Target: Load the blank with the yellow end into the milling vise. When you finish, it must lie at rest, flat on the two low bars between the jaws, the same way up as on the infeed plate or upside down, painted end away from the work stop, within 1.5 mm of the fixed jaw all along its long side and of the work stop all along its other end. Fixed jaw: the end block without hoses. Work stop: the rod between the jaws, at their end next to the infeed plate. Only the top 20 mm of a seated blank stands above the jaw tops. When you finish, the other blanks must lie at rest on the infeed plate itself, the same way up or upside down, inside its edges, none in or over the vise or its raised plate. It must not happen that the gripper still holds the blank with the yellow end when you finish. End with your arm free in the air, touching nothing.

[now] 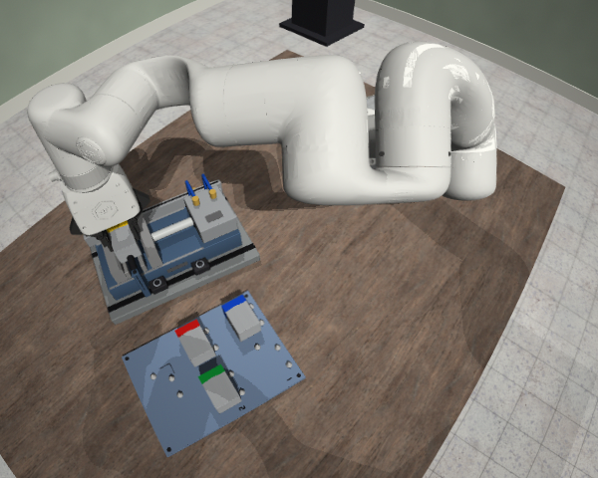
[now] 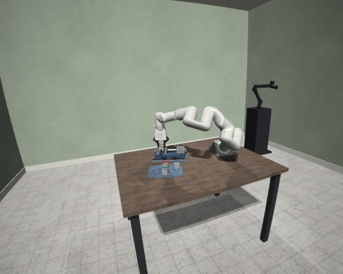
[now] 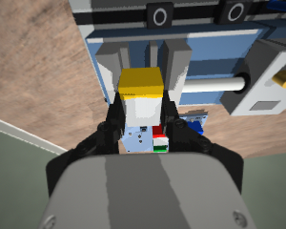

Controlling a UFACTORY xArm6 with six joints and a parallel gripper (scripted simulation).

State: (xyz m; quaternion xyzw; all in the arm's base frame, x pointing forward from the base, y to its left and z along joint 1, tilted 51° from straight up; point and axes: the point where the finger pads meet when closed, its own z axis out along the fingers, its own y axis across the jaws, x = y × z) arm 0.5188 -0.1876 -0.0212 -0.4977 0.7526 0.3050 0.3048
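From the top view, the arm reached over the far-left part of the counter [image 1: 371, 288] and its gripper [image 1: 120, 245] hung over the milling vise [image 1: 170, 247]. The fingers were clenched on the yellow-ended blank [image 1: 118, 234], of which only a yellow sliver and a grey flank showed under the wrist, in the gap between the two jaw blocks. The red-ended blank [image 1: 196, 341], the green-ended blank [image 1: 217, 388] and the blue-ended blank [image 1: 241, 316] lay on the infeed plate [image 1: 149, 382], apart from the vise.

In the exterior view the gripper [image 2: 161, 146] pointed straight down at the vise [image 2: 170, 154]; the blank itself was too small to make out there.

The wrist view showed the most. The blank [image 3: 141, 97] sat between the black fingers, gripped on its two long grey sides, its yellow end on the side away from the infeed plate [image 3: 135, 139]. Whether it already rested on the low bars could not be told.

As a judgement, the block looked like a rigid metal billet: stiff, fairly heavy for its size, with smooth machined faces that could slip or pivot in a narrow pinch. Nothing about it suggested fragility. A hold across the long sides near mid-length, high on the block, seemed best, since it would keep the piece level and leave the fingers above the jaw tops once it was seated.
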